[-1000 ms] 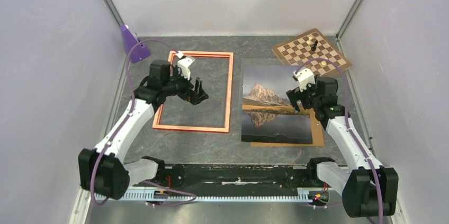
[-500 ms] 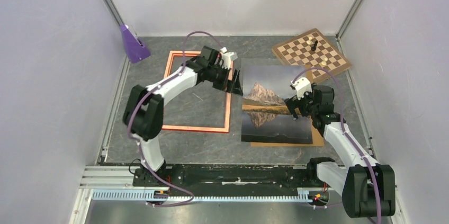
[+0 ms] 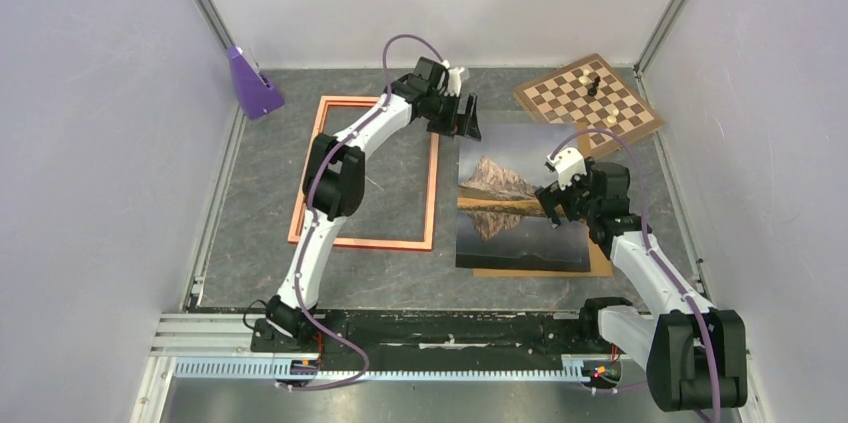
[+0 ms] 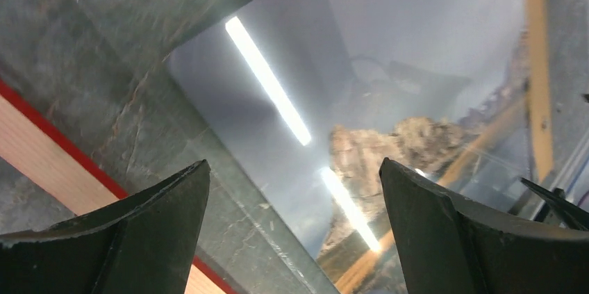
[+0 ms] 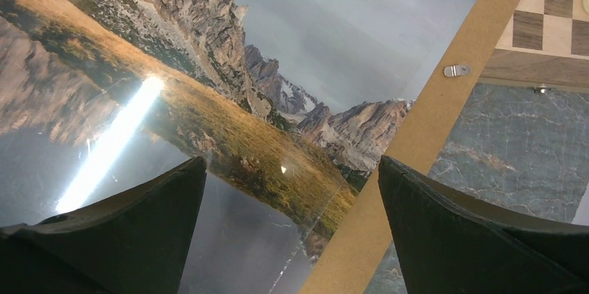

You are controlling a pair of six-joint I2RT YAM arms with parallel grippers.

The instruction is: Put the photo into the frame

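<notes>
While the frame (image 3: 365,241) lies left of the worktop's (image 3: 400,283) centre, the left end effector (image 3: 472,121) hovers open over the far-left corner of the photo (image 3: 520,243) beside it, the right end effector (image 3: 553,205) open above its right half.

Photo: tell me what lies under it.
A brown board, showing only along the right and near edges of the photo, with one clip visible. The photo covers the rest of it.
</notes>
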